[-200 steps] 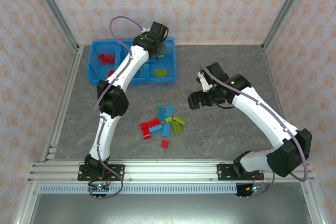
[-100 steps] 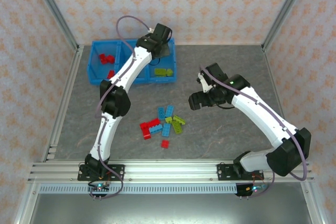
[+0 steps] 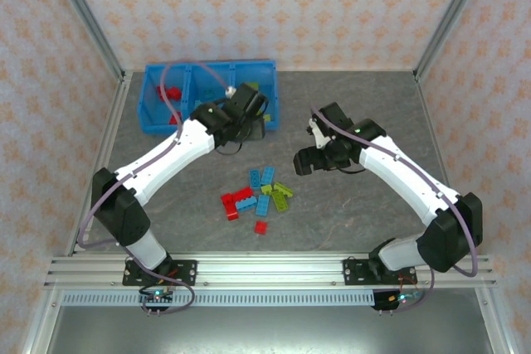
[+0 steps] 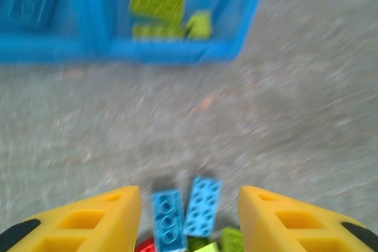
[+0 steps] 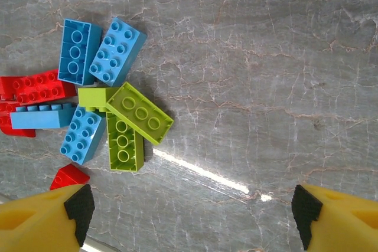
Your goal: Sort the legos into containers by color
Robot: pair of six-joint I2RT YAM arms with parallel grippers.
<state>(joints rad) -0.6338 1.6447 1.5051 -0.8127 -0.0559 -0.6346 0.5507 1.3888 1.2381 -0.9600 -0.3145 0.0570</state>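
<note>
The left wrist view is smeared: beyond the left pincer (image 4: pixel 189 205) the tray (image 4: pixel 171 51) runs off the top edge (studs unreadable on its green bricks (image 4: pixel 156 3)); left of the right pincer (image 5: pixel 192 210), red bricks (image 5: pixel 35 90) are cropped.

Left pincer (image 4: pixel 189 216), right pincer (image 5: pixel 193 208) agape.

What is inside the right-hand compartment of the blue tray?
Lime green legos, probably three; blur prevents an exact count. From the top camera, the left arm covers much of that compartment.

Left fingers (image 4: pixel 88 219) now off tray (image 4: pixel 171 51)
</note>
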